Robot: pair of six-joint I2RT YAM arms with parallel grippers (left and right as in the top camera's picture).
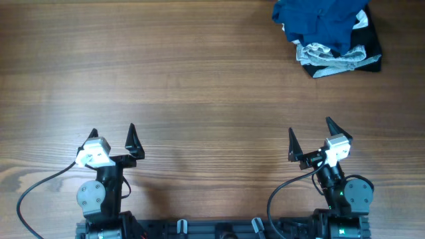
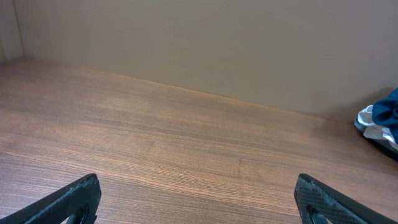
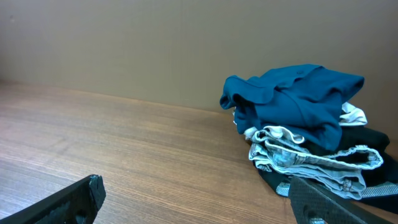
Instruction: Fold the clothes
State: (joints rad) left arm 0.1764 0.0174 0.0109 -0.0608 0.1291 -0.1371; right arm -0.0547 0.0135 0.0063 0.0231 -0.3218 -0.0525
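The deep-blue garment (image 1: 319, 20) lies crumpled on top of a pile at the far right of the table. It also shows in the right wrist view (image 3: 298, 99) and at the right edge of the left wrist view (image 2: 390, 112). My left gripper (image 1: 114, 139) is open and empty near the front left edge, far from the pile. My right gripper (image 1: 311, 136) is open and empty near the front right; its jaws (image 3: 199, 199) point toward the pile, well short of it. The left jaws (image 2: 198, 199) frame bare wood.
Under the blue garment lie a grey-white garment (image 1: 332, 60) and a black one (image 1: 372, 46), also in the right wrist view (image 3: 311, 165). A wall (image 2: 205, 43) rises behind the wooden table (image 1: 166, 79). Cables trail from both grippers.
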